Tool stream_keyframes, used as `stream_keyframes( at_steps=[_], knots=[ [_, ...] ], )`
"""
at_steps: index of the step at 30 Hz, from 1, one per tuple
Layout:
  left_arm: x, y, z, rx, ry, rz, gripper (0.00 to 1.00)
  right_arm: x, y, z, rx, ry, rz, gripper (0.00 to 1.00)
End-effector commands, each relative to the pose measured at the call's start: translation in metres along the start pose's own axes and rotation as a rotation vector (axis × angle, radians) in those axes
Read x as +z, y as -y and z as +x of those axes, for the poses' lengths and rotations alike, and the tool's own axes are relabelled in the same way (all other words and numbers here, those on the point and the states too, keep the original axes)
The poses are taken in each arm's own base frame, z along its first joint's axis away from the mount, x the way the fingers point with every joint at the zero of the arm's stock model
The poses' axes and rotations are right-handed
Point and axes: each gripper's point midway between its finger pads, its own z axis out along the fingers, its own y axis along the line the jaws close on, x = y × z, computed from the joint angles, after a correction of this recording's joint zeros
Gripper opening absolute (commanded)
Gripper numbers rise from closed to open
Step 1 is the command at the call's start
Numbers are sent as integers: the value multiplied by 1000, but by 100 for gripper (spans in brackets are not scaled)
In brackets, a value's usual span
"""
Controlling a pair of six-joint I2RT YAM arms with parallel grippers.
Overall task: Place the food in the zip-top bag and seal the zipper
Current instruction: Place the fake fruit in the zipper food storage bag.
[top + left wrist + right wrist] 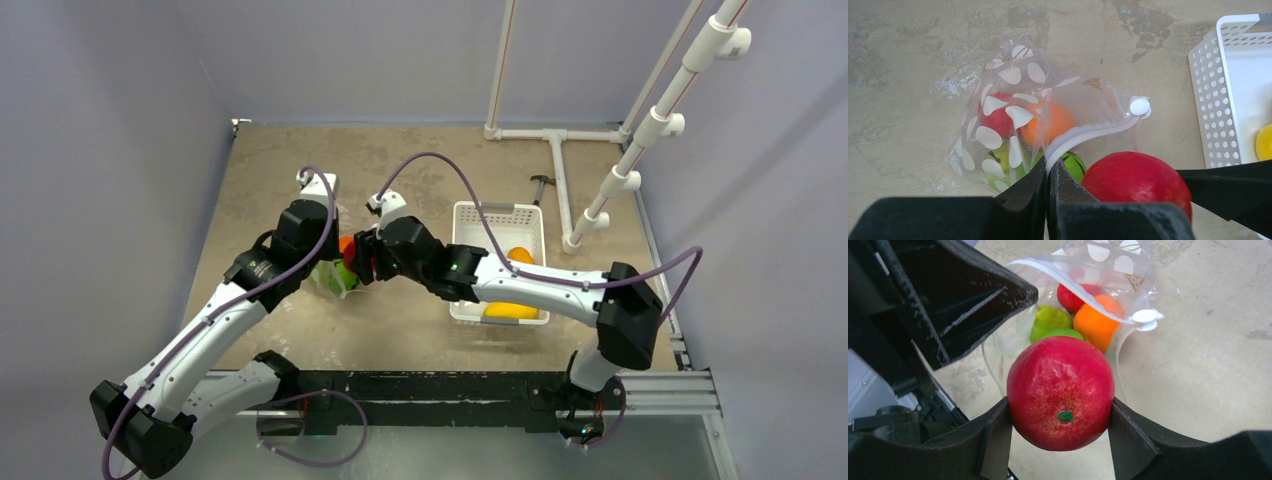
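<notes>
The clear zip-top bag (1013, 115), printed with white spots, lies on the table with its mouth held up. Inside it are a red fruit (998, 107), an orange fruit (1055, 120), a yellow-green fruit (998, 157) and a dark-striped green one (1075, 165). My left gripper (1050, 172) is shut on the zipper (1088, 135) strip at the bag's mouth. My right gripper (1060, 415) is shut on a red toy apple (1060, 390), held just at the open mouth of the bag (1088, 305). In the top view both grippers meet over the bag (335, 275).
A white slotted basket (470, 215) stands right of the bag and holds a yellow fruit (510, 310) and an orange piece (520, 255). Its wall shows in the left wrist view (1215, 100). A white pipe frame (560, 180) stands at the back right.
</notes>
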Motion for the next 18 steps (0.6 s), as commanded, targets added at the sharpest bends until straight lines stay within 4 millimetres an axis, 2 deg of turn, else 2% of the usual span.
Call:
stream_keyframes(
  at_steps=[1, 6, 11, 18],
  knots=[
    [-2, 3, -12, -8, 45, 14, 0, 12, -15, -31, 20, 96, -16, 15],
    [-2, 3, -12, -9, 46, 16, 0, 30, -11, -23, 29, 86, 14, 17],
    [-2, 3, -12, -8, 45, 20, 0, 47, -4, -27, 53, 134, 70, 25],
    [-2, 5, -11, -4, 42, 27, 0, 70, 7, -33, 123, 188, 174, 27]
  ],
)
